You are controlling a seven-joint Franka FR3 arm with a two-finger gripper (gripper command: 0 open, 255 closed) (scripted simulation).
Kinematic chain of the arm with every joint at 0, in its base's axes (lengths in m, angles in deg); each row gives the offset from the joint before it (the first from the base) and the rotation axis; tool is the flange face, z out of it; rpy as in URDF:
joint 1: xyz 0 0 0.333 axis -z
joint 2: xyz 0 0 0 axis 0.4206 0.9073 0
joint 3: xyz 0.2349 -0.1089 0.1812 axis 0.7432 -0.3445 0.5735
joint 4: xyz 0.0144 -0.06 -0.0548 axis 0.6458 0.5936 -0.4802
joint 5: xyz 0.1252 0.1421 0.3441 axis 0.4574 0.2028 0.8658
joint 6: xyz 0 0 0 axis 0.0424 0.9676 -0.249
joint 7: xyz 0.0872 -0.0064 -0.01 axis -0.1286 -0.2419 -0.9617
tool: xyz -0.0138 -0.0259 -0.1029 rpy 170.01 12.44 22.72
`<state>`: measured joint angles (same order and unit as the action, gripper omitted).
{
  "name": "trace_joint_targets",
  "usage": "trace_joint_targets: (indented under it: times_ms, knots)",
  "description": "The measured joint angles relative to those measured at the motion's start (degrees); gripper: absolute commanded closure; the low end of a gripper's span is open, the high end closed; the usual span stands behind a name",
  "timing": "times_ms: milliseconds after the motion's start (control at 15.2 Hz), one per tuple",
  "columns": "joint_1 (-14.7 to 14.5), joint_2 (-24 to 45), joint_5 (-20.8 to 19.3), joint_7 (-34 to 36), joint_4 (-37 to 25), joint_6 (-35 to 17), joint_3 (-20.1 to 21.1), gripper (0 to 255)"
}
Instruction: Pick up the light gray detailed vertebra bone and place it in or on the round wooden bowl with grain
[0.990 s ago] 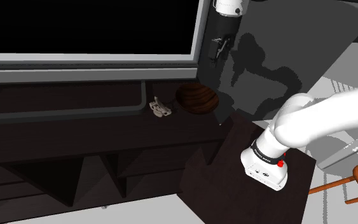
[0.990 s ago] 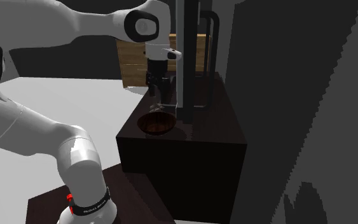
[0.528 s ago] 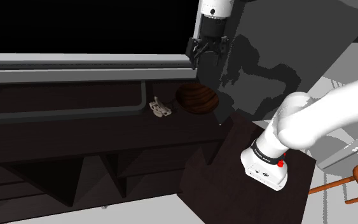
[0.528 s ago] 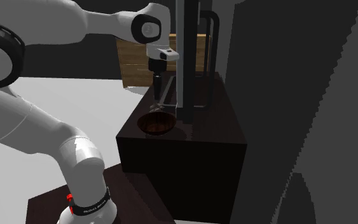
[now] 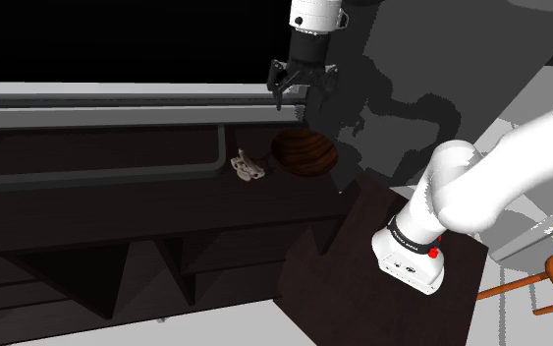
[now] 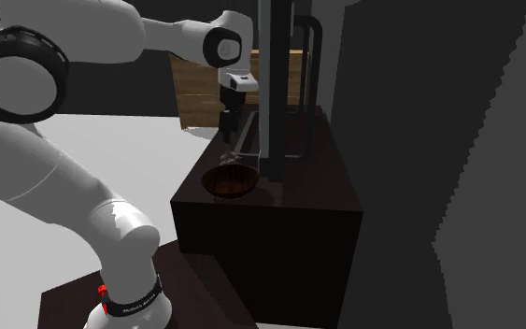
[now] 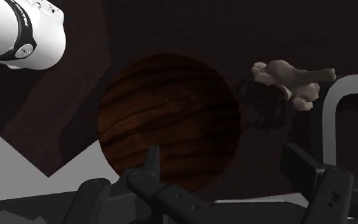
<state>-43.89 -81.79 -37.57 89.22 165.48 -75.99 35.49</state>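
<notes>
I read the black two-finger tool (image 5: pixel 302 96) as spread wide with nothing between its fingers; in the wrist view its two fingers (image 7: pixel 151 167) stand well apart. In the shoulder view it hangs high in the upper middle of the frame, well above the dark tabletop (image 5: pixel 146 195). Straight ahead of the fingers in the wrist view sits the round dark wooden bowl with grain (image 7: pixel 169 130), so the tool is lined up over the bowl rather than over the thing I want. The light grey knobbly vertebra bone (image 7: pixel 289 79) lies on the tabletop just beside the bowl's rim, apart from it, outside the gap between the fingers and out past the finger nearer the grey bent rail (image 7: pixel 323 121). In the shoulder view the bone (image 5: pixel 247 167) sits just left of the bowl (image 5: pixel 304 152), so it lies down and to the left of the tool in that frame. Its long axis in the wrist view runs roughly along the line joining the two fingers, which I judge means closing would catch it end to end. I would expect to slide sideways off the bowl toward the rail, turn the wrist about a quarter, then descend. The rail is near the bone, so finger clearance there looks tight.
</notes>
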Motion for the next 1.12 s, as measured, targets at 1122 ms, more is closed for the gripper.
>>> trace_joint_targets:
  times_ms: [1122]
  knots:
    - [-7.64,18.53,8.0,23.38,-10.28,-8.13,0.65,0]
